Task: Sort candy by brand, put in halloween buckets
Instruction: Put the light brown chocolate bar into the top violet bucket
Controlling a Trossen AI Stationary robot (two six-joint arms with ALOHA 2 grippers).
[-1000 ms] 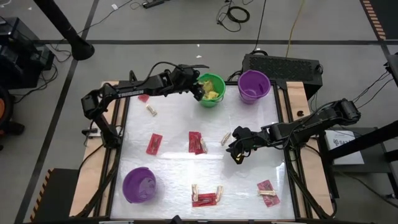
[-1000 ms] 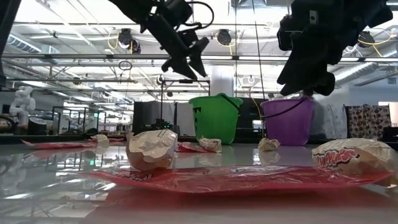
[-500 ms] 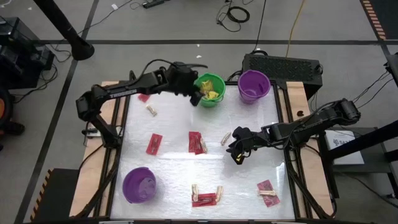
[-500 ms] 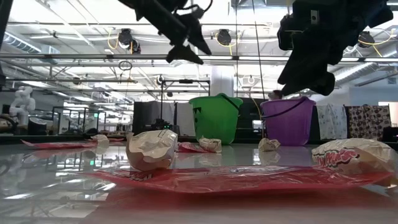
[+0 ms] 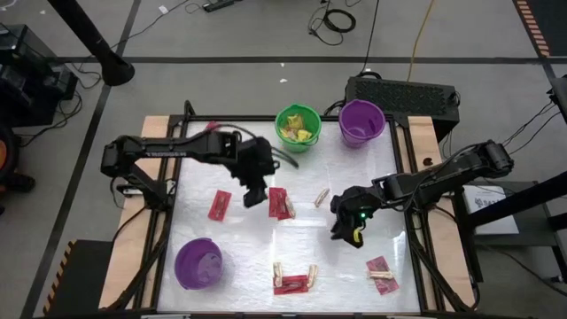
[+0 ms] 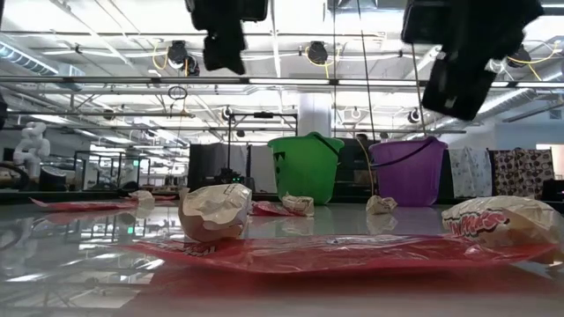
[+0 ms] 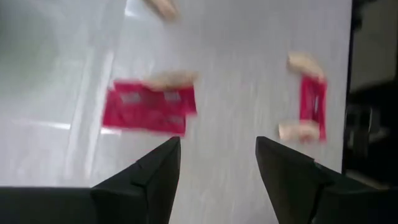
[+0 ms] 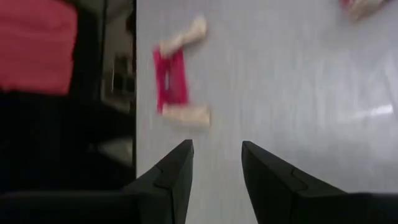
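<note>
Candy sorting, glossy white surface.
Left tool spread, empty, over flat red packet; right tool parted, empty; round green bucket holds yellow wrappers.

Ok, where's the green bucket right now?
In the high view the green bucket stands at the table's far edge near the middle, just left of a purple bucket, with yellow candy inside.
</note>
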